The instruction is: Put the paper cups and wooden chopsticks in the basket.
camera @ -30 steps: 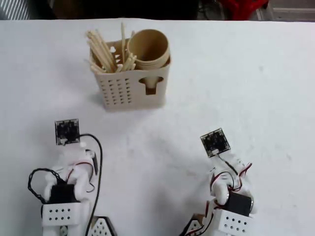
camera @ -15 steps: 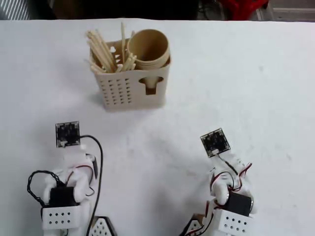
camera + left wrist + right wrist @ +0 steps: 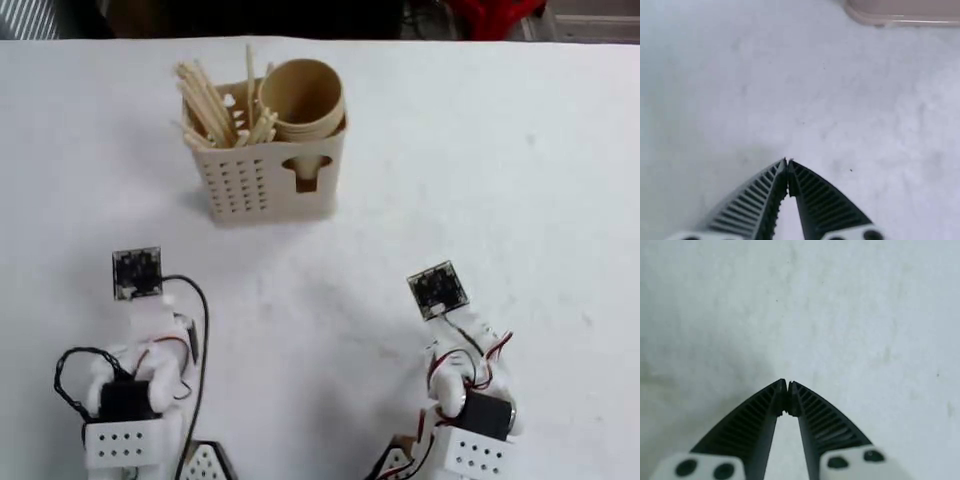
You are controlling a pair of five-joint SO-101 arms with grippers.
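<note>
Well beyond left pincer (image 3: 788,161), right pincer (image 3: 787,382), both pressed together: basket (image 3: 265,185) holding cups (image 3: 302,95), chopsticks (image 3: 205,100).

White table (image 3: 520,150), wide and pale. Over toward the far side, left of centre: a perforated cream basket (image 3: 268,180), upright, flat on the surface. Down at the near edge, well apart from it, left arm base (image 3: 125,440) and right arm base (image 3: 472,450), side by side.

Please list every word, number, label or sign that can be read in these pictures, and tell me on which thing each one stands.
There is no readable text.
The basket shows only punched holes and a cut-out shape, no letters.
The paper cups are plain.
The black square board on one arm and the second board on the other carry marks too small to read.
</note>
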